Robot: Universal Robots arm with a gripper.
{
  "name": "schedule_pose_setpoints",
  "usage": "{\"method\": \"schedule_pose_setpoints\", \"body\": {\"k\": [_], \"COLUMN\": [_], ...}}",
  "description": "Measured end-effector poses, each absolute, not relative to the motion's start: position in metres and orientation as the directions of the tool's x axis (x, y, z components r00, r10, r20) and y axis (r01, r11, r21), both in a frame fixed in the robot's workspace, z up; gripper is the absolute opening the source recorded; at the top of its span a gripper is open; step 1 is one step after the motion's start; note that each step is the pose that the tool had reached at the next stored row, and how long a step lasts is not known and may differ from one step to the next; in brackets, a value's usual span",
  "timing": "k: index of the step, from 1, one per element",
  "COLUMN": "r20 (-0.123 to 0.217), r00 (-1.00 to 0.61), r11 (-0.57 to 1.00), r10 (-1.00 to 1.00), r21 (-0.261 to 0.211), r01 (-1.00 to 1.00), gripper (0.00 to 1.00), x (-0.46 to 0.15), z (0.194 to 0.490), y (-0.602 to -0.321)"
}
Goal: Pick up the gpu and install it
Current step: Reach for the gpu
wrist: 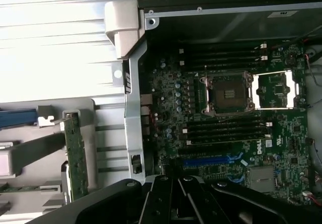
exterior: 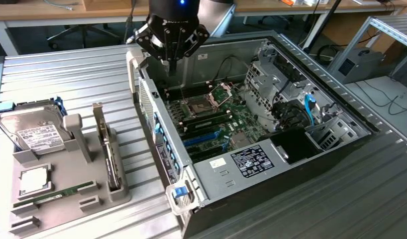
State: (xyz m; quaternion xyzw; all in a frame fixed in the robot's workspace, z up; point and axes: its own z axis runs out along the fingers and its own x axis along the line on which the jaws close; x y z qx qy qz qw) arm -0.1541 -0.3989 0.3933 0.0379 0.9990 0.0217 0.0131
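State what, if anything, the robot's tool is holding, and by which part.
Nothing. The tool is shut and empty above the open computer case; the gpu stands untouched in the grey holder.

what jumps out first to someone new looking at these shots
The big open black-and-silver computer case sits in the middle of the exterior view, its green motherboard laid bare. The black robot hand hangs shut above the case's far end. On the exterior view's left, a grey plastic holder carries the flat green gpu card standing on edge and a silver boxy hard drive.
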Motion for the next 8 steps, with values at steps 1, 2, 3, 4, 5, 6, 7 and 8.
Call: {"method": "schedule_pose_setpoints", "body": {"k": [1, 2, 3, 4, 5, 6, 7, 8], "r20": [-0.024, -0.024, -0.025, -0.024, -0.024, -0.024, -0.025, -0.024], "r00": [-0.997, -0.997, -0.997, -0.997, -0.997, -0.997, -0.997, -0.997], "r11": [0.996, 0.996, 0.996, 0.996, 0.996, 0.996, 0.996, 0.996], "r10": [0.076, 0.076, 0.076, 0.076, 0.076, 0.076, 0.076, 0.076], "r21": [0.044, 0.044, 0.044, 0.044, 0.044, 0.044, 0.044, 0.044], "r01": [0.075, 0.075, 0.075, 0.075, 0.075, 0.075, 0.075, 0.075], "gripper": [0.11, 0.11, 0.11, 0.11, 0.11, 0.11, 0.11, 0.11], "x": [-0.156, -0.158, -0.16, -0.163, -0.165, -0.167, -0.17, -0.173], "z": [0.393, 0.393, 0.393, 0.393, 0.393, 0.393, 0.393, 0.393], "y": [-0.399, -0.399, -0.399, -0.399, -0.399, -0.399, -0.399, -0.399]}}
